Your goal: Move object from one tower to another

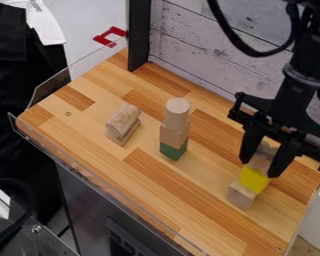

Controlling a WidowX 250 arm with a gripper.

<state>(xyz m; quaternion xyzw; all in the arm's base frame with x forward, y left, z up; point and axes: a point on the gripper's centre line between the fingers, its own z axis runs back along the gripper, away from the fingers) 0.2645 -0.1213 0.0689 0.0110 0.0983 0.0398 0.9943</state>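
Fingers (281,160) pinch the wooden block (260,161) above the yellow block (253,179) from both sides, presumably so I can lift it level.

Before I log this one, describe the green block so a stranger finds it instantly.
On the wooden tabletop, find the middle tower. The green block is its base, beneath plain wooden pieces. The other coloured block, at the gripper, is yellow.

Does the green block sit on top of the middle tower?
No, the green block is at the bottom, with plain wooden pieces stacked above it.
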